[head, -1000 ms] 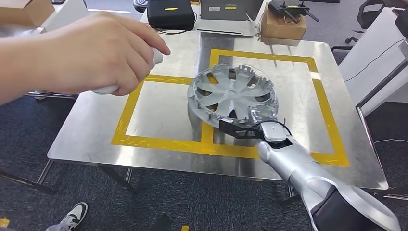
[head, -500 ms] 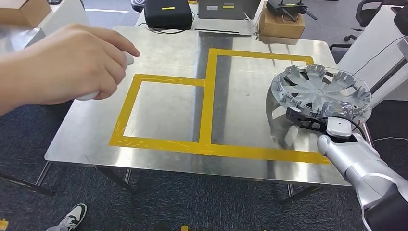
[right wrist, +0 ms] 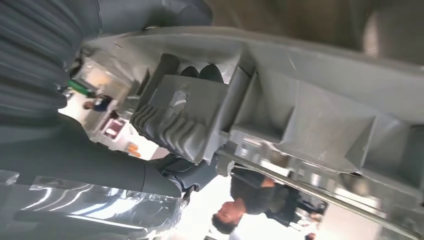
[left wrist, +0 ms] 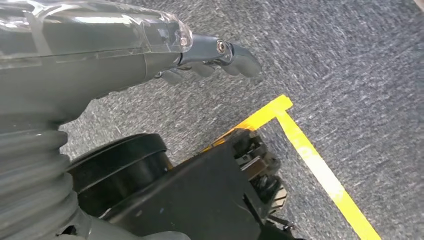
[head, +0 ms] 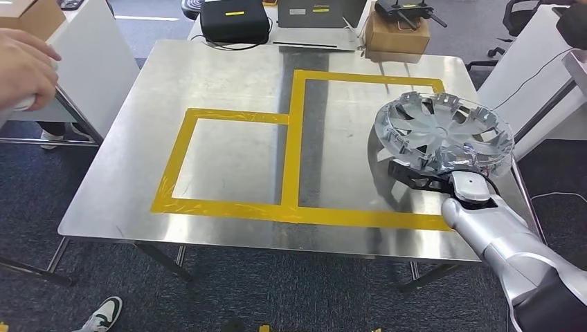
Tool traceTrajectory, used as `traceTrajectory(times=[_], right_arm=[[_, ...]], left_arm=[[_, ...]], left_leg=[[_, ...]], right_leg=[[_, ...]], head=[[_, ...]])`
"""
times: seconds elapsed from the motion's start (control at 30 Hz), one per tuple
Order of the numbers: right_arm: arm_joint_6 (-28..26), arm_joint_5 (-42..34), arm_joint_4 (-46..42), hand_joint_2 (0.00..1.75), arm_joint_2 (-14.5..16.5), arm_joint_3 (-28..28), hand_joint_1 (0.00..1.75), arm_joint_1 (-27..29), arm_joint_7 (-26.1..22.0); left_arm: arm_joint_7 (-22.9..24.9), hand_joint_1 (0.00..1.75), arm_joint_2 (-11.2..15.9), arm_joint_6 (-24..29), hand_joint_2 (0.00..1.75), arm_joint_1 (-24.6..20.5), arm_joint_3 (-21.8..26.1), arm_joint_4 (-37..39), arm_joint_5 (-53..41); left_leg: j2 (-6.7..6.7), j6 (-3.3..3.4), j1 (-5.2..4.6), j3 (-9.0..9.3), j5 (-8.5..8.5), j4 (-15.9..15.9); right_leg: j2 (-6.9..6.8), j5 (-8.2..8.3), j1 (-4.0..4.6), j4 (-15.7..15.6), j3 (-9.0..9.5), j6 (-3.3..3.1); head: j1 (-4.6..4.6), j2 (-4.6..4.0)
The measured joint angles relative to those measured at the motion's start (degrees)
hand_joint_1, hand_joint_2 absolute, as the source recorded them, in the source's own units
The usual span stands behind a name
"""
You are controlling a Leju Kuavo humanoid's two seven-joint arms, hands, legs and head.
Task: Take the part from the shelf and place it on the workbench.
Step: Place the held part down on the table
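a person's hand [head: 24,66] sits at the upper left edge. the left hand [left wrist: 210,57] hangs over carpet, fingers loosely apart, holding nothing. at right, the right hand [head: 429,176] grips the hubcap [head: 443,131] above the workbench [head: 228,76].

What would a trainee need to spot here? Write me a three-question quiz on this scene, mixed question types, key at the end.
1. True or false: the wheel cover lies flat inside the smaller yellow tape square.
2. Which hand holds the wheel cover?
A. the right hand
B. the left hand
C. the person's hand
3. Fill in: the left hand hangs over the grey ____, with nothing in it.

Key:
1. False. It is held up at the right edge of the metal workbench, tilted, over the larger taped area.
2. A. It grips the cover at its near rim.
3. Carpet, marked with yellow floor tape.
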Motion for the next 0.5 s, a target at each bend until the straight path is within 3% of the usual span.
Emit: traceTrajectory(times=[0.17, 0.3, 0.5], right_arm=[[-0.24, 0.07, -0.70, 1.75, 1.13, -0.09, 1.75, 0.13, -0.66], [-0.10, 1.00, -1.32, 1.75, 1.93, -0.26, 1.75, 0.26, -4.22], [0.77, 3.47, -2.64, 1.75, 6.40, -0.31, 1.75, 1.29, -7.58]], left_arm=[[0.00, 0.00, -0.08, -0.01, 1.75, -0.33, -0.02, 0.01, 0.11], [-0.05, 0.00, -0.08, -0.05, 1.75, -0.41, -0.05, -0.01, 0.21], [-0.18, 0.00, -0.18, -0.35, 1.75, -1.34, -0.45, -0.03, 0.26]], left_leg=[[-0.04, -0.01, 0.00, 0.05, -0.01, -0.02], [0.06, -0.03, 0.00, 0.05, -0.02, -0.03], [0.31, -0.05, 0.04, 0.19, -0.04, -0.07]], right_leg=[[0.03, 0.00, 0.00, 0.00, 0.02, 0.01], [0.09, 0.00, 0.00, 0.01, 0.02, 0.01], [0.30, 0.01, 0.04, 0.01, 0.02, 0.01]], head=[[0.01, 0.00], [-0.01, 0.00], [-0.02, 0.00]])
